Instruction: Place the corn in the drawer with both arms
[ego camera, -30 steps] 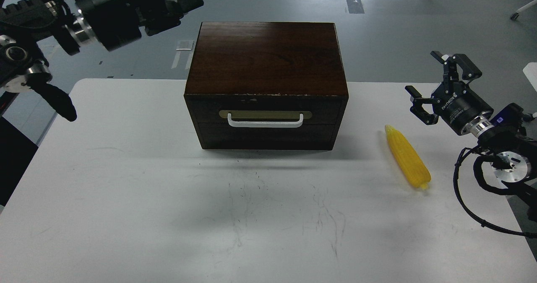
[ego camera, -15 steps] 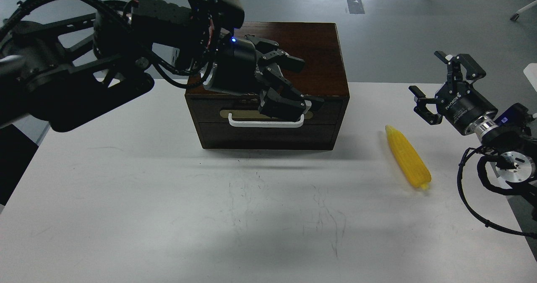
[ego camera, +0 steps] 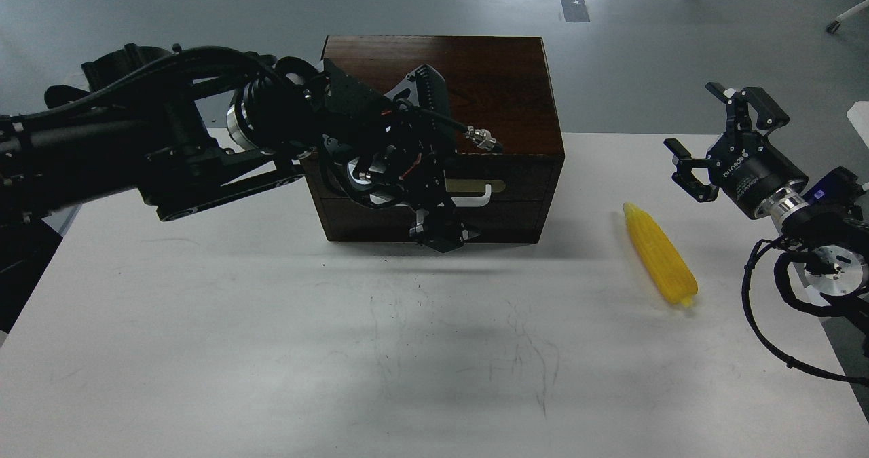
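The yellow corn (ego camera: pixel 660 254) lies on the white table (ego camera: pixel 204 309), right of the dark brown wooden box (ego camera: pixel 489 85). The drawer (ego camera: pixel 519 203) in the box front looks closed; only the right end of its white bar handle (ego camera: pixel 479 196) shows. My left arm comes in from the left and covers most of the drawer front. Its gripper (ego camera: pixel 440 233) points down in front of the drawer's lower edge, dark, and its fingers cannot be told apart. My right gripper (ego camera: pixel 707 136) is open and empty, hovering up and to the right of the corn.
The box stands at the table's far middle. Black cables (ego camera: pixel 767 322) of the right arm loop over the table's right edge. Grey floor lies beyond the table.
My left arm has swung in from the upper left, across the box top, and dropped down in front of the drawer handle. The right gripper and the corn have barely moved.
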Available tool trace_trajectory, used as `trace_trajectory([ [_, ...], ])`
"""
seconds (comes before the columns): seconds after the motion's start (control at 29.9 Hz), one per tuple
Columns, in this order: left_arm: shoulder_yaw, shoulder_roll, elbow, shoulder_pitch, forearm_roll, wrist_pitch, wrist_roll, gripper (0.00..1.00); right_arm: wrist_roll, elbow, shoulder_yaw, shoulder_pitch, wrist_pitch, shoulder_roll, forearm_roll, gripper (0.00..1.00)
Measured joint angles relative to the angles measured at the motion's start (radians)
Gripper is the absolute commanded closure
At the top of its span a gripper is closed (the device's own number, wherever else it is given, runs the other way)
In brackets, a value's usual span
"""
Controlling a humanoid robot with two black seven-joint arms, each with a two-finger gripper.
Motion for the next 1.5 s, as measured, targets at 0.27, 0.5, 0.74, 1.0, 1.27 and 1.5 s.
trace_trajectory([
  [0.27, 0.023, -0.007, 0.01, 0.011, 0.04, 0.0, 0.0, 0.02, 0.0, 0.0, 0.0, -0.001, 0.0, 0.0, 0.0, 0.0],
  [0.5, 0.041, -0.017, 0.03, 0.013, 0.049, 0.0, 0.0, 0.02, 0.0, 0.0, 0.0, -0.001, 0.0, 0.0, 0.0, 0.0],
  [0.74, 0.053, -0.028, 0.045, 0.015, 0.053, 0.0, 0.0, 0.02, 0.0, 0.0, 0.0, -0.004, 0.0, 0.0, 0.0, 0.0],
  [1.0, 0.078, -0.03, 0.05, 0.015, 0.054, 0.0, 0.0, 0.02, 0.0, 0.0, 0.002, -0.006, 0.0, 0.0, 0.0, 0.0],
  [1.27, 0.098, -0.03, 0.065, 0.019, 0.058, 0.0, 0.0, 0.02, 0.0, 0.0, 0.002, -0.007, 0.0, 0.0, 0.0, 0.0],
  [1.5, 0.103, -0.03, 0.056, 0.029, 0.058, 0.0, 0.0, 0.02, 0.0, 0.0, 0.003, -0.007, 0.001, -0.001, 0.0, 0.0],
])
